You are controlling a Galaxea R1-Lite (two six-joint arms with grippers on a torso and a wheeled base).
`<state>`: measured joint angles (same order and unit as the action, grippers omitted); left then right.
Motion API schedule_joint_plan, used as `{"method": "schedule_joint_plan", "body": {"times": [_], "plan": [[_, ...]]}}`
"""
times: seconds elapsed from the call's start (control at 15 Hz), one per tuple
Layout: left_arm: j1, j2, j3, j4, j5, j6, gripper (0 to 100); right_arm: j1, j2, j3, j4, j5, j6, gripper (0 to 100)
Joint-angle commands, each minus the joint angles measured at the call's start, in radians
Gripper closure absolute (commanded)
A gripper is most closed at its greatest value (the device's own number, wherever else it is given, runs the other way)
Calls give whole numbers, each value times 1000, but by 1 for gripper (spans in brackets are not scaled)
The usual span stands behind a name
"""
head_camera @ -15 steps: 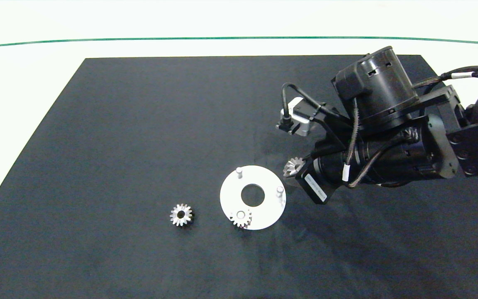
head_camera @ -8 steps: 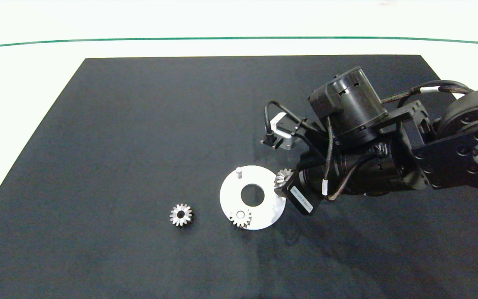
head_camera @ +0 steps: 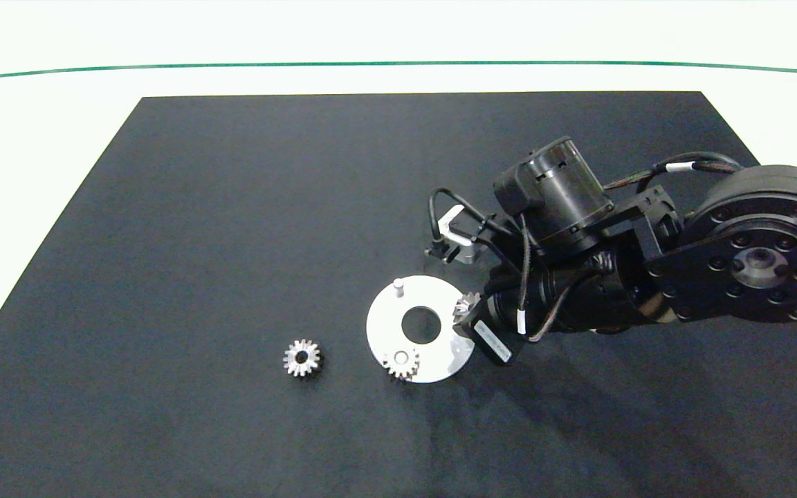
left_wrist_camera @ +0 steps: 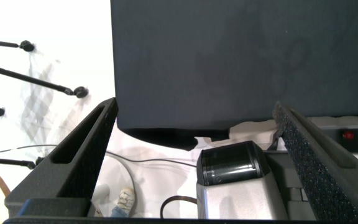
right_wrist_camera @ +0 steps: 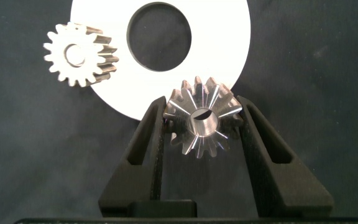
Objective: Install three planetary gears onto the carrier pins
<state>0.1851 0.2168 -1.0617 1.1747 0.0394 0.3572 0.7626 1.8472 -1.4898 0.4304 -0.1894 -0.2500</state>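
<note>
A white ring-shaped disc (head_camera: 379, 325) lies on the black mat. One planetary gear (head_camera: 400, 362) sits on the carrier pin nearest the front of the disc and also shows in the right wrist view (right_wrist_camera: 79, 55). The far pin (head_camera: 398, 285) stands bare. My right gripper (right_wrist_camera: 201, 106) is shut on a second gear (head_camera: 466, 303), tilted, over the disc's right rim (right_wrist_camera: 229, 43); the pin there is hidden under it. A third gear (head_camera: 301, 358) lies loose on the mat left of the disc. My left gripper (left_wrist_camera: 194, 106) is open off the table, out of the head view.
The black mat (head_camera: 232, 207) covers most of the white table, whose far part carries a green line (head_camera: 398, 64). The right arm's dark body (head_camera: 647, 277) reaches in over the mat's right side. Cables and a grey box (left_wrist_camera: 235, 186) lie below the left gripper.
The right arm has moved left and down with its gear, from beside the disc's right edge to over its right rim, and now hides the right pin. The other gears have not moved.
</note>
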Motion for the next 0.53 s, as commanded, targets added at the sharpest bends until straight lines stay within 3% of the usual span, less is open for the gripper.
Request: {"method": "schedule_joint_plan", "body": {"times": [0.07,0.53], "plan": [[1,-1,-1,6,1,2,0,-6,12,-1,1,-1,-2,75],[1,-1,-1,6,1,2,0,-16,21,-3,-6,1,1,75]]}}
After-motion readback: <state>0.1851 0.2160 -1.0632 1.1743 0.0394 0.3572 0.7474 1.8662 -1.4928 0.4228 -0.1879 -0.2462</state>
